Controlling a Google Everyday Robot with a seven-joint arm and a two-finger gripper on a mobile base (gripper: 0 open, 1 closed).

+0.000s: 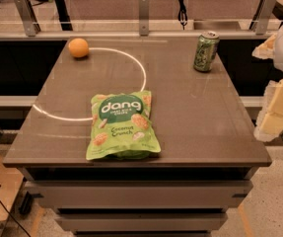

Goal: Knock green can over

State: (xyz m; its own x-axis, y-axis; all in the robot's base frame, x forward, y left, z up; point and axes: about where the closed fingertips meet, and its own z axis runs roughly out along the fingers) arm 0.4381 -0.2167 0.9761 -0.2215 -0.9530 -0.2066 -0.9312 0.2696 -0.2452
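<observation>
The can (206, 51) is standing upright near the far right corner of the table (205, 132), well apart from the ball (78, 48) at the far left and the bag (122, 126) lying flat up front. The gripper (276, 105) hangs off the table's right edge, clear of the can. It's spread wide open.

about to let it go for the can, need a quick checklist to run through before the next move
1. Green can upright, back right of the table: ok
2. Gripper at the can: not ok, it hangs off the table's right edge, apart from the can
3. Line from gripper to can free of other things: ok
4. Dang bag out of the way, flat at front centre: ok
5. Orange ball out of the way, back left: ok
6. Can stays on the table once tipped: cannot tell, it stands near the edge
</observation>
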